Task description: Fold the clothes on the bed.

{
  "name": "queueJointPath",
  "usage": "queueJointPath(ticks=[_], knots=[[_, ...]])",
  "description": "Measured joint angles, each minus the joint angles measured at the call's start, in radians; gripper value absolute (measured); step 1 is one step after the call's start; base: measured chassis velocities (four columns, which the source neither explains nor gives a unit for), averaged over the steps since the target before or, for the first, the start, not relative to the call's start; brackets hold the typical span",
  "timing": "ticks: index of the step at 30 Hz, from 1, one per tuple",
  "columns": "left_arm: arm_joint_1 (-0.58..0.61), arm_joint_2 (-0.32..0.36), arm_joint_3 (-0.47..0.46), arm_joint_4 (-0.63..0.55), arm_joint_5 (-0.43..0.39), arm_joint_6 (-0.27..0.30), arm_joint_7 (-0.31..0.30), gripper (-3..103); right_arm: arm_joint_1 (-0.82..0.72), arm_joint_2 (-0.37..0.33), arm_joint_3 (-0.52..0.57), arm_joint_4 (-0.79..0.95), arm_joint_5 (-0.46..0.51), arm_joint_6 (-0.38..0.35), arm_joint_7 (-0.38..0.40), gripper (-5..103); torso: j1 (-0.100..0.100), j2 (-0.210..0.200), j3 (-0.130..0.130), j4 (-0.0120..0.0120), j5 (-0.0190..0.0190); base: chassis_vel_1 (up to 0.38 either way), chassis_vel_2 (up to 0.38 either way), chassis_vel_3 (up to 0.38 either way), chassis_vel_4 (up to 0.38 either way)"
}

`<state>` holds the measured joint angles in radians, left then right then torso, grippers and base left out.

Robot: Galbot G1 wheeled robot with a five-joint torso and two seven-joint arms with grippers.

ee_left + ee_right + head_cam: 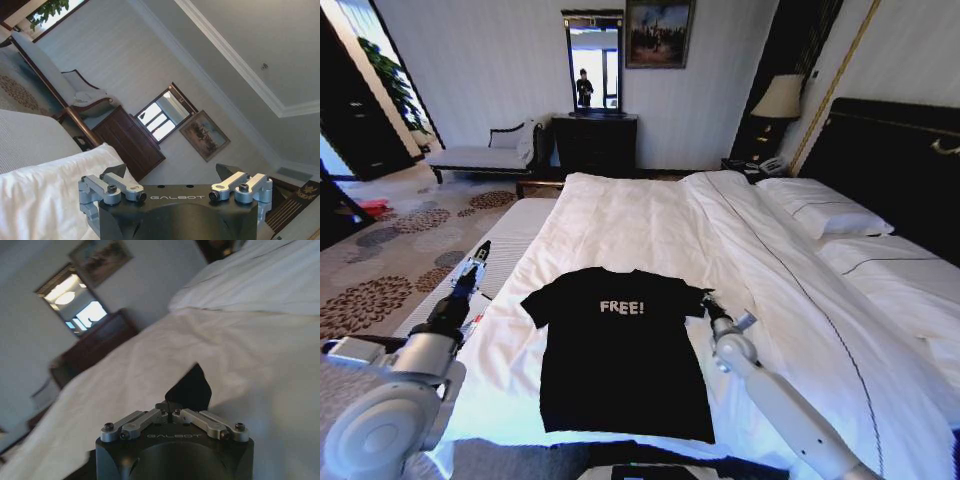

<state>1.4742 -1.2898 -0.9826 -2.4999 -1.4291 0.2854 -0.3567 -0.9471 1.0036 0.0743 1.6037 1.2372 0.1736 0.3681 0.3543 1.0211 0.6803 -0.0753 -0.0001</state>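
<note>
The clothes [620,370], a black T-shirt with white "FREE!" lettering, lie flat and face up on the near part of the bed [650,220]. My right gripper [704,298] sits at the shirt's right sleeve. In the right wrist view this gripper [168,405] is shut on a raised fold of the black sleeve [192,387] above the white duvet. My left gripper [480,252] hangs off the bed's left edge, apart from the shirt. In the left wrist view it [171,175] is open with nothing between its fingers.
White pillows [820,205] lie against the dark headboard [890,150] on the right. A pale bench [480,155], a dark dresser [595,140] and a lamp [780,97] stand by the far wall. Patterned carpet [380,270] lies left of the bed.
</note>
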Motion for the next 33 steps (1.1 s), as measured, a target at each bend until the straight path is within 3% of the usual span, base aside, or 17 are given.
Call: queueJointPath(ticks=[10,23,33], knots=[[-0.004,0.001,0.012,0.0,0.017,0.0,0.002,100,0.018,0.017,-0.121,-0.011,-0.057,0.077,-0.164,0,0.0,0.0,0.0,-0.0002,0.0,0.0,0.0,0.0,0.0],[-0.004,0.003,0.013,0.0,0.027,-0.001,0.004,100,0.045,0.072,-0.211,-0.075,-0.106,0.091,-0.191,0,0.0,0.0,0.0,-0.0001,0.0,0.0,0.0,0.0,0.0],[-0.005,-0.002,0.023,0.001,0.038,-0.001,0.005,100,0.123,0.143,-0.249,-0.145,-0.127,0.091,-0.159,0,0.0,0.0,0.0,0.0001,0.0,0.0,0.0,0.0,0.0]])
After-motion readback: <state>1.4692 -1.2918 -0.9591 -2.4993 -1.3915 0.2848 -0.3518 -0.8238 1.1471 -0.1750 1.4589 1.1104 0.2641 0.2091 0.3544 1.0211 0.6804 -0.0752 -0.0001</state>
